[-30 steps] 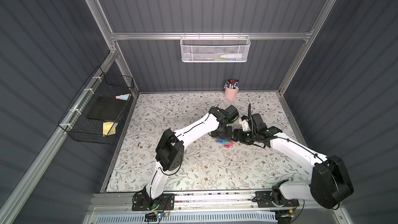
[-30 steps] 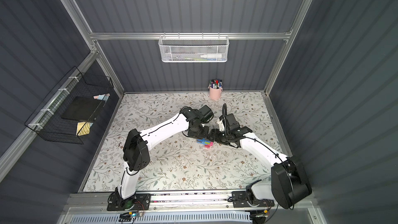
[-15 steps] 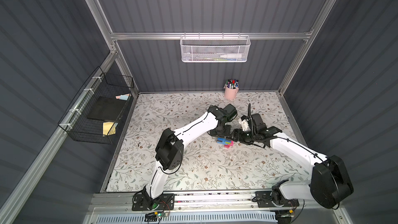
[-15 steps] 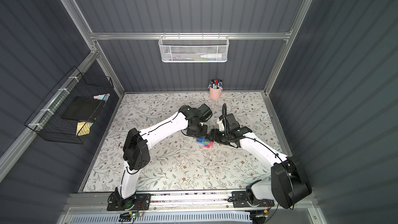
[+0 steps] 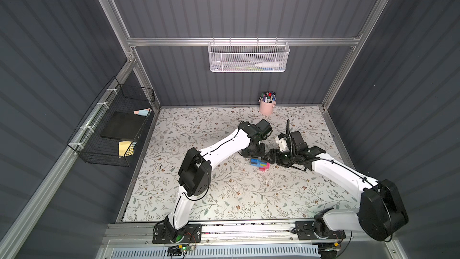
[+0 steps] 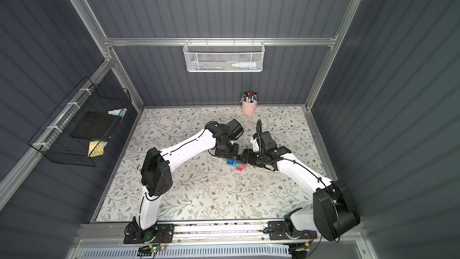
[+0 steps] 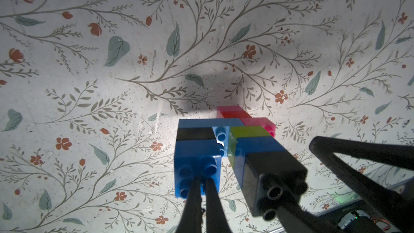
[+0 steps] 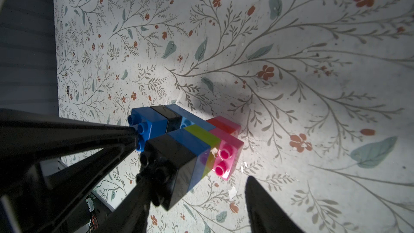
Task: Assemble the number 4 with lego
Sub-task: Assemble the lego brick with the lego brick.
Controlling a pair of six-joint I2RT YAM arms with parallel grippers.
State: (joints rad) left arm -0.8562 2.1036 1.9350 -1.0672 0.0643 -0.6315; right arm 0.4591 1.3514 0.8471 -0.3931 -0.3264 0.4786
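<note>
Floral mat covers the booth floor, number 4 standing upright right of centre; left gripper is pinched closed, tips against its blue end brick, while right gripper gapes loosely around the black end brick, not clamped

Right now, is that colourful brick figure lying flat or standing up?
Standing up: the brick figure rests on the floral mat, its studs pointing up, not sideways.

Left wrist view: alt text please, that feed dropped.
An upright multicoloured lego figure of blue, black, lime, pink and red bricks stands on a floral mat. The shut left gripper touches its blue studded end; the open right gripper is at its black end.
</note>
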